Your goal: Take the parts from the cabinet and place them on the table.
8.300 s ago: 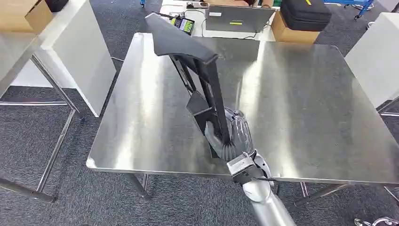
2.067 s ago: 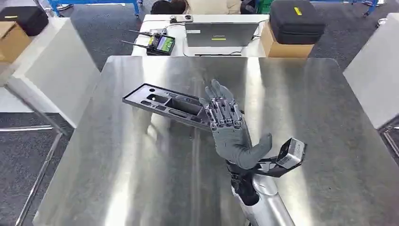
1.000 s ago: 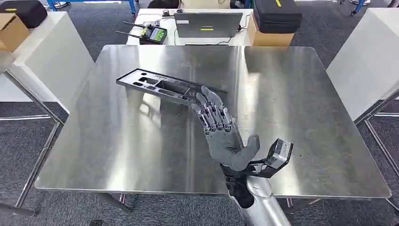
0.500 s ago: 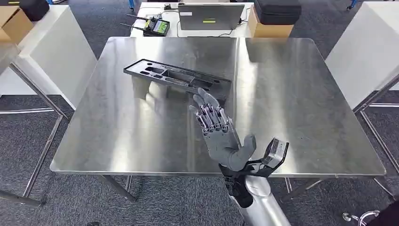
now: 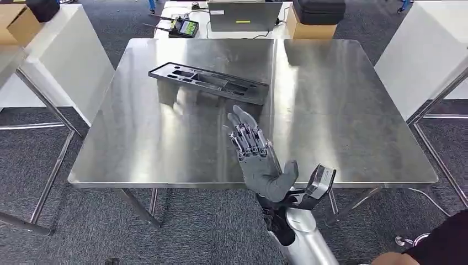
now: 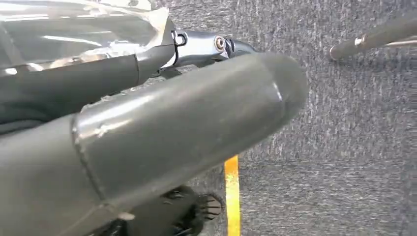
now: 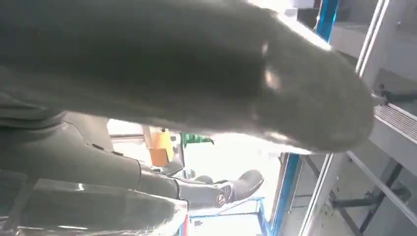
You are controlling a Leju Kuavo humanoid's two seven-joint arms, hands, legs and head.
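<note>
Steel is shining across the square surface, and one long black part is lying flat on its far half, angled, with its right end sitting near the middle and its left end well inside the left edge. Bare metal is running open all around the part, widest across the whole right half and along the near edge. One right hand is hovering over the near edge, palm up, fingers spread and holding nothing, well apart from the part. One left hand is hanging over grey carpet; its thick thumb is blocking the left wrist view, so I cannot tell how its fingers are lying. Beyond the far edge, one laptop and one cardboard box are sitting on another desk.
</note>
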